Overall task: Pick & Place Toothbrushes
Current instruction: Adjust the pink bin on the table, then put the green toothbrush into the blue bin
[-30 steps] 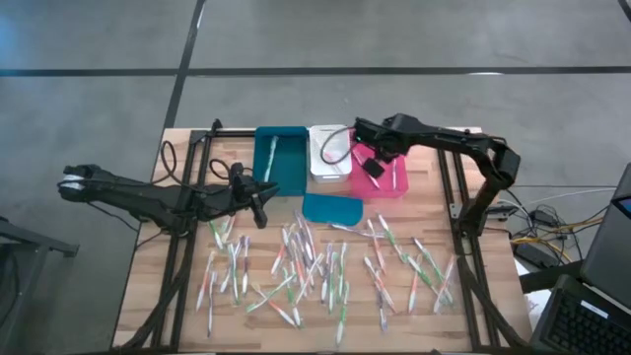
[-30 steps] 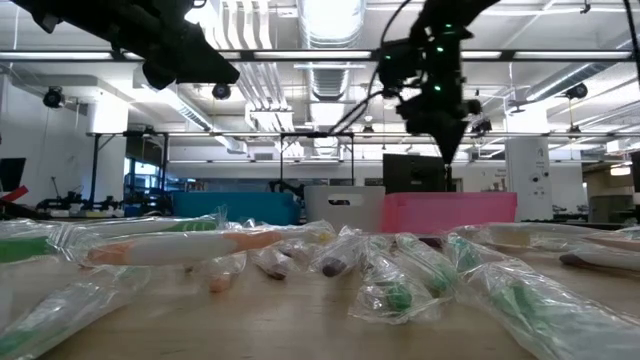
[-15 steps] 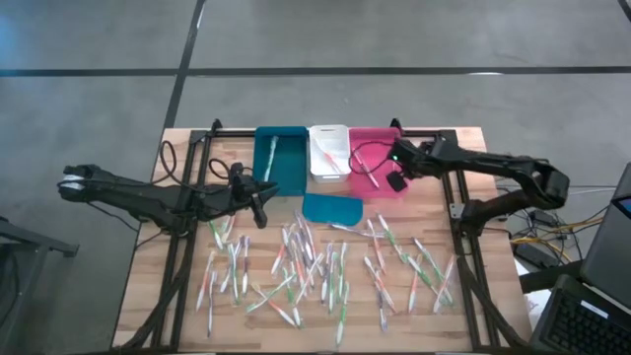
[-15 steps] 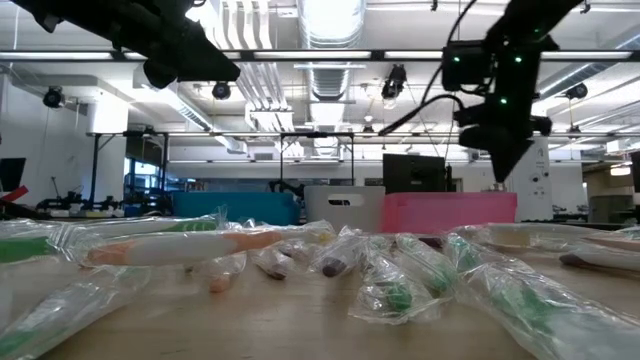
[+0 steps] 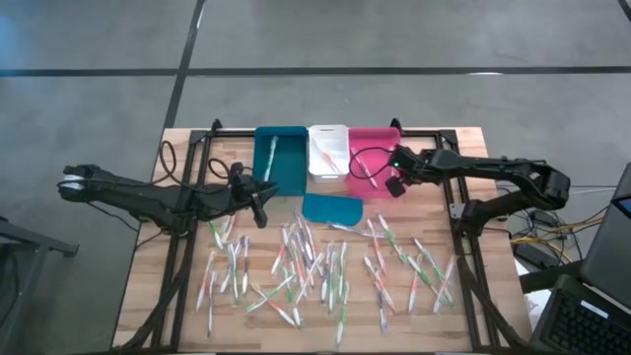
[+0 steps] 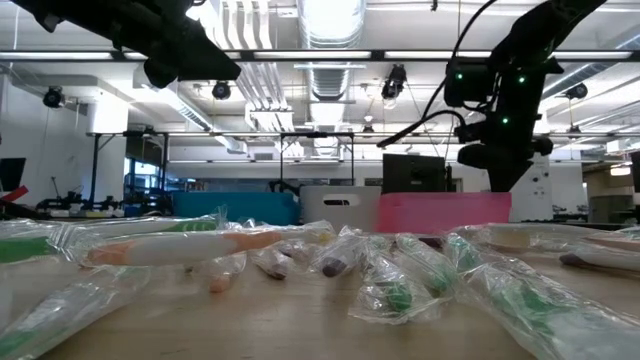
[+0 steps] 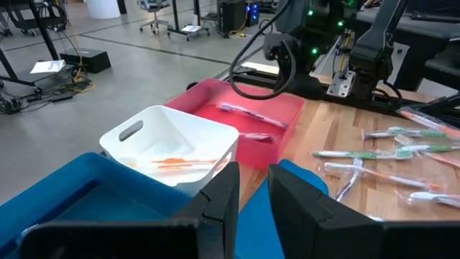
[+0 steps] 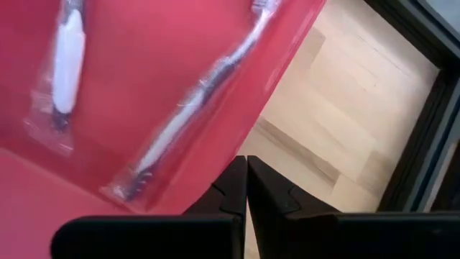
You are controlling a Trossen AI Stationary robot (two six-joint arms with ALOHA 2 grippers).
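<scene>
A: Where are the toothbrushes (image 5: 315,261) found?

B: Most are scattered, each in a clear wrapper, across the near half of the wooden surface (image 5: 434,153). Two wrapped ones are seen inside the pink bin (image 5: 370,173), one with orange accents in the white bin (image 7: 169,140), and one in the blue bin (image 5: 279,158). The three bins are lined up touching along the far edge.

A: How is the right gripper (image 5: 392,184) placed?

B: It is held at the pink bin's near right corner, above the rim. Its fingers (image 8: 231,191) are pressed together, and nothing is pinched between them.

A: And the left gripper (image 5: 258,209)?

B: It is held just beside the blue bin's near left corner, over the surface. Its fingers (image 7: 223,198) are seen with a narrow gap between them, and nothing is held in that gap.

A: What else is noted?

B: A flat teal lid-like piece (image 5: 331,208) is laid just in front of the bins, between them and the scattered pile.
</scene>
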